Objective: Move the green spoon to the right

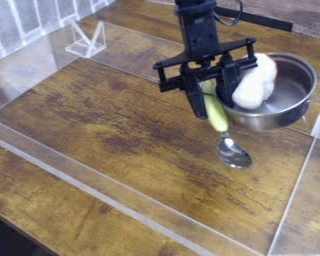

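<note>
The wooden table (pixel 109 120) fills most of the view, with a clear plastic barrier (pixel 149 215) running along its near and right edges. At the upper right sits 1 round steel bowl (pixel 294 95) holding a white lumpy object (pixel 255 80). Just left of the bowl, the black gripper (pixel 208 88) points steeply down, its fingers pinching the yellow-green handle of the green spoon (pixel 222 122). The spoon hangs tilted, handle up in the grip, and its silver head sits at the tabletop in front of the bowl, near the right edge.
</note>
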